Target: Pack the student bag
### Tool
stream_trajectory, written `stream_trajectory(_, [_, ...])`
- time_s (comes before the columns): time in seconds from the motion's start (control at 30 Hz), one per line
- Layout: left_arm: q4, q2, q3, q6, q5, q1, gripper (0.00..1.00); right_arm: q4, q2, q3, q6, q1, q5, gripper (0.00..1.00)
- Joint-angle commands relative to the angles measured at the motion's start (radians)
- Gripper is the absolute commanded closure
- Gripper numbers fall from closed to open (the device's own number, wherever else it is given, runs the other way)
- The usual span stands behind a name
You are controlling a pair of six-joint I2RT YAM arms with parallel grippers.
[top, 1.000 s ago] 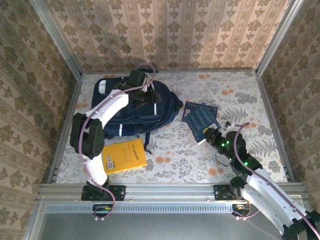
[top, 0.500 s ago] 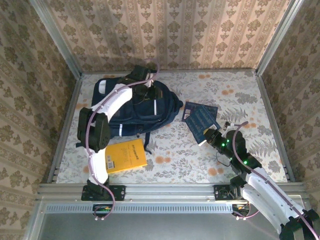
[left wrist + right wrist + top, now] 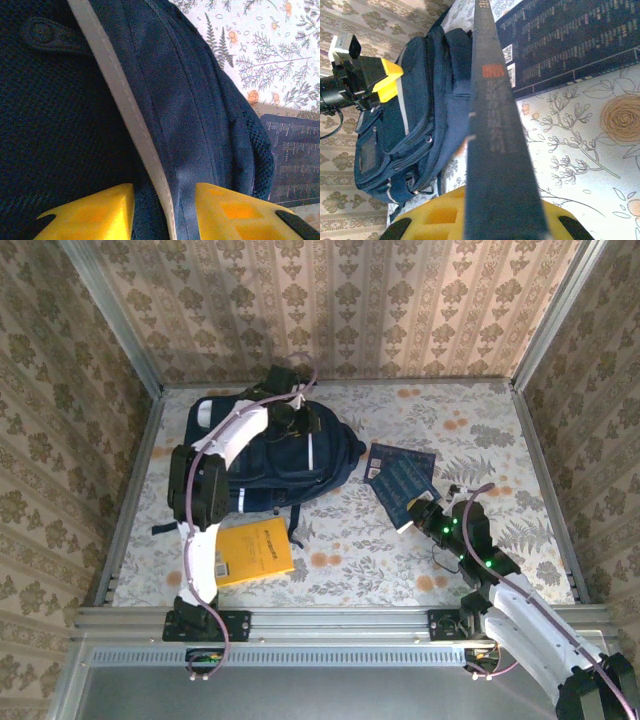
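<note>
On the student bag [image 3: 300, 472], left gripper [image 3: 164, 199] sits over a fold, grip unclear — next, probably pull it open; right gripper [image 3: 495, 216] holds a blue book [image 3: 492, 100].

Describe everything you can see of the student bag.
The student bag is a large dark navy fabric backpack with white stripes and mesh panels, lying flat at the far left of the table. A dark strap trails toward the near edge. The left gripper straddles a striped fold on its far side; whether it grips is unclear.
</note>
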Motion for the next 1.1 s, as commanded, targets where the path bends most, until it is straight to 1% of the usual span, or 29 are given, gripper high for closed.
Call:
stream_trajectory(0.0, [-0.017, 0.042, 0.051, 0.007, 0.032, -0.011, 0.65, 0.083, 0.008, -0.007, 0.003, -0.006, -0.022, 1.0])
stream_trajectory(0.13, [-0.01, 0.065, 0.061, 0.002, 0.04, -0.018, 0.72, 0.108, 0.032, -0.021, 0.016, -0.005, -0.031, 1.0])
stream_trajectory(0.17, [-0.004, 0.066, 0.059, 0.001, 0.038, -0.019, 0.72, 0.111, 0.036, -0.023, 0.019, -0.005, -0.032, 1.0])
stream_trajectory(0.2, [-0.005, 0.071, 0.061, 0.002, 0.038, -0.047, 0.73, 0.113, 0.038, -0.024, 0.021, -0.005, -0.032, 1.0])
stream_trajectory(0.23, [-0.013, 0.075, 0.068, 0.002, 0.037, -0.05, 0.78, 0.115, 0.038, -0.024, 0.022, -0.005, -0.032, 1.0])
stream_trajectory(0.3, [-0.029, 0.075, 0.075, 0.006, 0.037, -0.054, 0.97, 0.11, 0.033, -0.019, 0.011, -0.005, -0.033, 1.0])
stream_trajectory(0.33, [-0.04, 0.065, 0.075, 0.009, 0.037, -0.051, 1.0, 0.097, 0.028, -0.011, 0.001, -0.005, -0.033, 1.0])
stream_trajectory(0.5, [-0.083, -0.051, 0.054, 0.051, 0.076, -0.046, 1.0, 0.0, 0.0, 0.064, -0.09, -0.007, -0.044, 1.0])
stream_trajectory(0.7, [-0.237, -0.202, 0.117, 0.155, 0.103, -0.031, 1.0, -0.157, -0.056, 0.196, -0.232, -0.008, -0.019, 1.0])
stream_trajectory(0.77, [-0.287, -0.248, 0.141, 0.186, 0.119, -0.031, 1.0, -0.206, -0.063, 0.251, -0.283, -0.007, -0.03, 1.0])
stream_trajectory(0.83, [-0.328, -0.302, 0.153, 0.228, 0.146, 0.002, 1.0, -0.24, -0.047, 0.305, -0.323, -0.008, -0.09, 1.0])
stream_trajectory(0.9, [-0.344, -0.358, 0.144, 0.267, 0.162, 0.011, 1.0, -0.268, -0.024, 0.355, -0.334, -0.008, -0.148, 1.0])
stream_trajectory(1.0, [-0.337, -0.441, 0.117, 0.3, 0.199, 0.033, 1.0, -0.321, 0.021, 0.416, -0.312, -0.009, -0.215, 1.0])
stream_trajectory(1.07, [-0.319, -0.483, 0.1, 0.294, 0.259, 0.061, 1.0, -0.306, 0.046, 0.426, -0.277, -0.009, -0.289, 1.0])
